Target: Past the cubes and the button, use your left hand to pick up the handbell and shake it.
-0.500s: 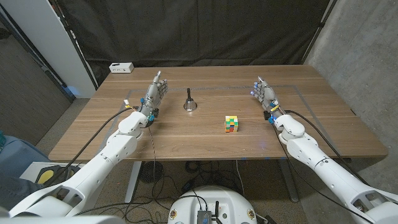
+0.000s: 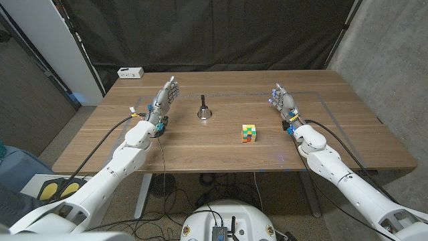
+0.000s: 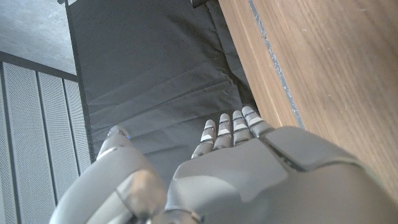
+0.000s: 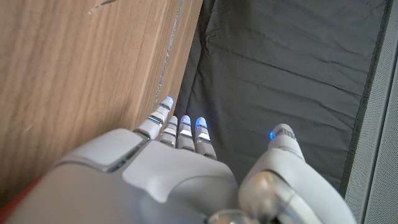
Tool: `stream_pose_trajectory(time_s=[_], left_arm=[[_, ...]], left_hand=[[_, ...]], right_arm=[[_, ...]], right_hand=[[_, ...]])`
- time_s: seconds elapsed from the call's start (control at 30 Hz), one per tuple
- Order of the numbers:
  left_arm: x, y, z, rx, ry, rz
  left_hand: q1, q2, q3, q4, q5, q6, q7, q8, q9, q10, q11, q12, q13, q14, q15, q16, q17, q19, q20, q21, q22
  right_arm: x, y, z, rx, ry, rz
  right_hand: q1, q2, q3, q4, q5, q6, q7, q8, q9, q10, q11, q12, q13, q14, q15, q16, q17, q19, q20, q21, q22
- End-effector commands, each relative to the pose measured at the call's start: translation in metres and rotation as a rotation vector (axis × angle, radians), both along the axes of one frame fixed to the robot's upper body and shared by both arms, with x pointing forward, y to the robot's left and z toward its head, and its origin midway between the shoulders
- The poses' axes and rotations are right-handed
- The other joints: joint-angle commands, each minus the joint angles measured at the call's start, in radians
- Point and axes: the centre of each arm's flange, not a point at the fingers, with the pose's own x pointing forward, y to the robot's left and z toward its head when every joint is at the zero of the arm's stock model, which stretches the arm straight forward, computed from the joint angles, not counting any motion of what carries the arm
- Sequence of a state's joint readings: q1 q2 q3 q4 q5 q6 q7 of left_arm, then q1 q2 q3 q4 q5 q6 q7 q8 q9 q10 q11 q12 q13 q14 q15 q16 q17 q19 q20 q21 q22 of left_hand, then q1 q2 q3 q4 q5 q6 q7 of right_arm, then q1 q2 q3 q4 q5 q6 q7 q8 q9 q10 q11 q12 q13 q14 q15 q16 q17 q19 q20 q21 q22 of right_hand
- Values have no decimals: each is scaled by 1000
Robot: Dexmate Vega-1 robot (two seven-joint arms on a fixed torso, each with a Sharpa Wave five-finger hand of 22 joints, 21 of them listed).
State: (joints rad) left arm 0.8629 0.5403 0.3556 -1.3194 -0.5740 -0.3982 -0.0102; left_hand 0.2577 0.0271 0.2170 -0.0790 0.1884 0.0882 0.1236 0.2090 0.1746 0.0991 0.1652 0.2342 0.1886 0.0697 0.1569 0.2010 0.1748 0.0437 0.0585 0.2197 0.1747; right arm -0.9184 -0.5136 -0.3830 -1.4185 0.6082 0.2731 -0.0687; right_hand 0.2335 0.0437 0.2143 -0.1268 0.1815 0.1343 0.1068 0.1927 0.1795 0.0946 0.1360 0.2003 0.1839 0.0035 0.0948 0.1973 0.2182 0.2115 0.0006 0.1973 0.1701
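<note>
Fingers (image 2: 171,88) of the left hand (image 2: 164,100) are stretched out and apart, grasping nothing; the right hand (image 2: 283,102) at centre right is released too. The handbell (image 2: 204,110) stands upright in the upper middle of the frame, just right of the left hand, not touching. I judge the reach is the step: move sideways, close around the thin handle from above, not the flared base. The colourful cube (image 2: 249,133) sits lower right of the handbell. No button can be made out.
</note>
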Motion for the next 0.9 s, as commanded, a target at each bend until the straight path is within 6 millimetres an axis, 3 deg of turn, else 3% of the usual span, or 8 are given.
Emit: stream_pose_trajectory(time_s=[0.03, 0.23, 0.37, 0.57, 0.9], left_arm=[[-17, 7, 7, 19, -99, 84], [-21, 8, 13, 45, -161, 153], [-24, 3, 17, 49, -194, 198], [-32, -4, 27, 138, -257, 285], [-36, -13, 40, 235, -345, 358]], left_hand=[[27, -2, 8, -17, -5, 23, 54, 6, 5, 21, -5, 11, 4, 28, -3, 8, 2, 27, 5, 10, 4], [87, 6, 32, -55, -5, 64, 39, 11, 6, 58, -25, 16, 4, 75, -30, 11, 2, 70, 6, 14, 4], [141, 1, 50, -81, -5, 123, 14, 18, 7, 124, -54, 27, 5, 135, -59, 13, 1, 123, -20, 18, 3], [171, -8, 58, -87, -9, 168, 1, 23, 8, 160, -71, 31, 5, 169, -78, 12, 0, 161, -33, 21, 3], [210, -14, 69, -92, -9, 198, -16, 22, 9, 197, -91, 34, 5, 207, -95, 12, -1, 195, -31, 22, 3]], right_arm=[[-12, 0, -3, 18, -17, -22], [-16, -2, -2, 5, -26, -24], [-19, -5, 0, 7, -41, -22], [-23, -7, 5, 12, -94, -10], [-26, -5, 11, 11, -127, -5]], right_hand=[[11, 3, 7, -1, 1, 17, 0, 5, 5, 3, 7, 5, 3, 9, 6, 10, 1, 15, 3, 6, 3], [15, 4, 9, -4, 1, 20, 1, 6, 5, 7, 7, 6, 3, 12, 6, 11, 0, 18, 4, 7, 3], [17, 4, 9, -5, 0, 22, 2, 6, 5, 15, 10, 9, 3, 15, 5, 12, 0, 22, 4, 8, 3], [20, 4, 10, -7, -1, 26, 2, 6, 5, 20, 9, 10, 4, 20, 3, 13, -1, 31, 2, 10, 3], [25, 5, 11, -10, -2, 39, 6, 9, 6, 34, 12, 13, 4, 31, 4, 16, -2, 41, 5, 11, 3]])
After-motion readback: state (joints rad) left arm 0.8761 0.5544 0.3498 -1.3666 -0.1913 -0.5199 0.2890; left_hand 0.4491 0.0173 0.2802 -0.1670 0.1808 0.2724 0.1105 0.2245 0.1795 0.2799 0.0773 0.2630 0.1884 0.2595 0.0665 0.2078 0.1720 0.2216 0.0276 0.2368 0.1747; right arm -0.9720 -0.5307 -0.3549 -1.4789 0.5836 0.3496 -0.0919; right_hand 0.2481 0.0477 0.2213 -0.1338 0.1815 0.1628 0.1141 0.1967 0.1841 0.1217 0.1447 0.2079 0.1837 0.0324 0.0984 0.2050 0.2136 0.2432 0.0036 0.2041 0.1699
